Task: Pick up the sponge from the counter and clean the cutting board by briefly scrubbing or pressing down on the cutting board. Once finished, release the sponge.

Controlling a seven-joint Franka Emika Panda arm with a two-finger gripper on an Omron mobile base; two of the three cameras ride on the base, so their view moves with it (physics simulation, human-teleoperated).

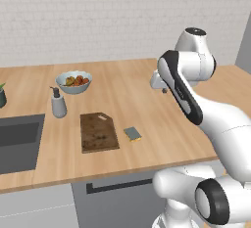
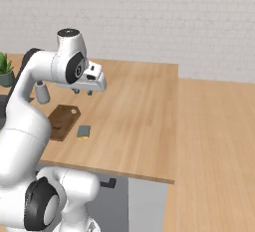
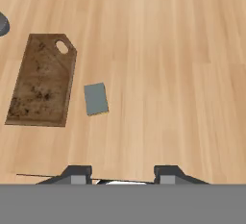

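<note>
Sponge (image 3: pixel 96 98) just beside cutting board (image 3: pixel 42 80)

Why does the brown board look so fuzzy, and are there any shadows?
Left base view: the cutting board and sponge look soft and blurry, with barely any shadow. Hand view: the board's stains show more clearly, and a thin dark line crosses the counter near the pincer.

Sink (image 1: pixel 17 141) cut by left edge; plant (image 1: pixel 2 95) mostly cropped.
</note>
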